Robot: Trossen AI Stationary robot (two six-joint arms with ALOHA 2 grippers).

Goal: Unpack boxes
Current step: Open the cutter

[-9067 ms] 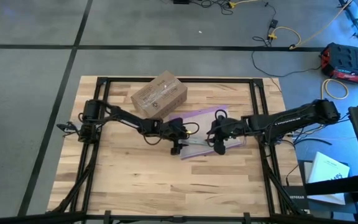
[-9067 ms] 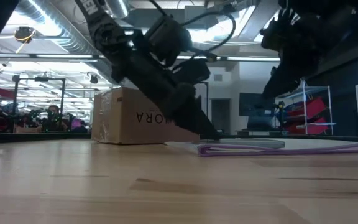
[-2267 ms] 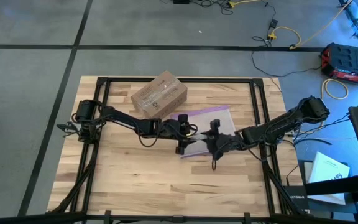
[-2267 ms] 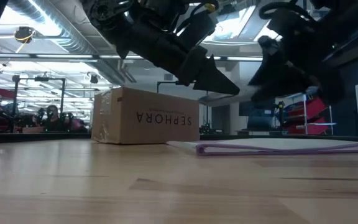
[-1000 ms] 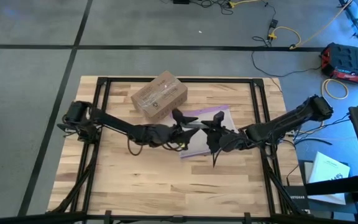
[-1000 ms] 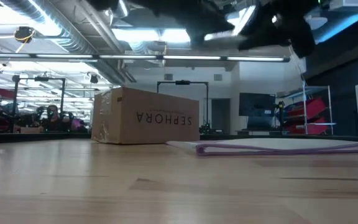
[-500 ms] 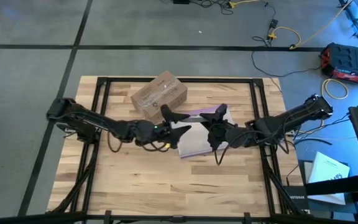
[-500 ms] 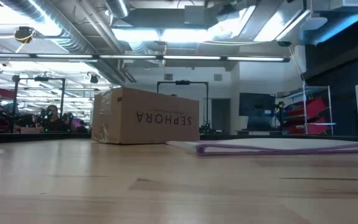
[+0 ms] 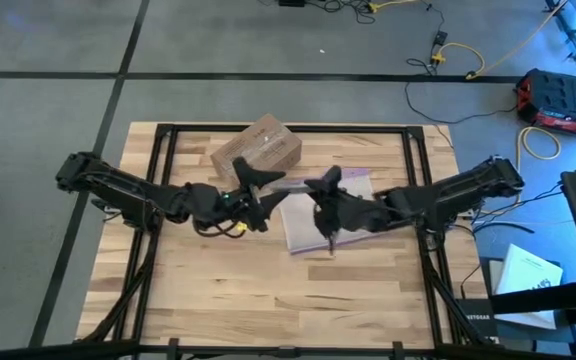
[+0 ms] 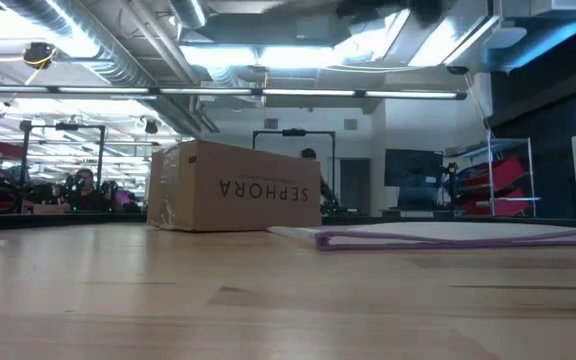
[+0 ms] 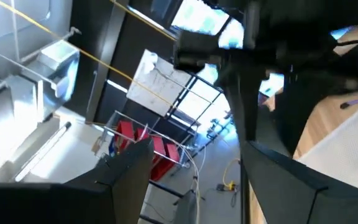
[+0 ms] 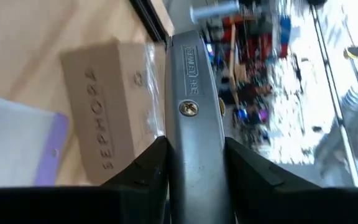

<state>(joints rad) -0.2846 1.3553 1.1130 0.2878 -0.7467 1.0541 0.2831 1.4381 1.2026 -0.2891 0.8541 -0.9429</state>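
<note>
The box (image 9: 256, 148) sits closed at the upper middle of the table (image 9: 218, 290). The right gripper (image 12: 194, 155), just right of centre and lower right of the box, is clamped on a grey knife (image 12: 194, 93). The left gripper (image 9: 251, 185) hovers just below the box, fingers parted, holding nothing.

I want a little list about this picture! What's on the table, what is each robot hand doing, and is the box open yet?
Box: one brown cardboard box with SEPHORA lettering, flaps closed, at the far side of the table.
Bag: clear plastic bag with a purple edge, flat beside the box.
Right gripper: shut on a grey utility knife, raised above the bag.
Left gripper: open and empty, raised close to the box.
Unpacking: not started; nothing taken out.
</note>
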